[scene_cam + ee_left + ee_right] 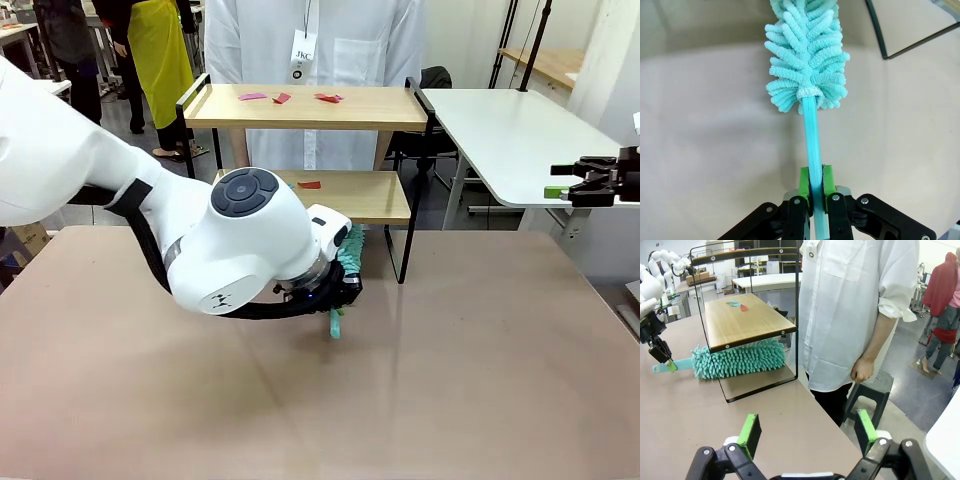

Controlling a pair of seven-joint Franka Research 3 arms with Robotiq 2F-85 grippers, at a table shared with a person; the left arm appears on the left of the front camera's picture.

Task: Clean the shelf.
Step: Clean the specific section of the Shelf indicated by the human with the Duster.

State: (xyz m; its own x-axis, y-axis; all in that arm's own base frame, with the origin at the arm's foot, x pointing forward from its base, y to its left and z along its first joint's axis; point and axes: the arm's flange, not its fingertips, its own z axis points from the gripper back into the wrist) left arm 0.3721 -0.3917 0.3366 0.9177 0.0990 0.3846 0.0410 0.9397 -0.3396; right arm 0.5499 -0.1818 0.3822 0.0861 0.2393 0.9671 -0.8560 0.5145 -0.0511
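Observation:
The shelf [300,107] stands at the table's far side, a two-tier rack of light wooden boards in a black frame. Pink and red scraps [283,97] lie on its top board, and a red scrap [309,184] on the lower one. My left gripper [816,182] is shut on the handle of a teal fluffy duster [807,55]. The duster head [740,360] lies on the table under the lower board [745,317]. My right gripper [808,427] is open, off to the right of the shelf [560,178] with nothing between its fingers.
A person in a white coat [850,305] stands right behind the shelf, one hand hanging at the side. A dark stool [870,390] is beside them. A white side table [510,130] sits at the right. The brown table [420,380] is bare in front.

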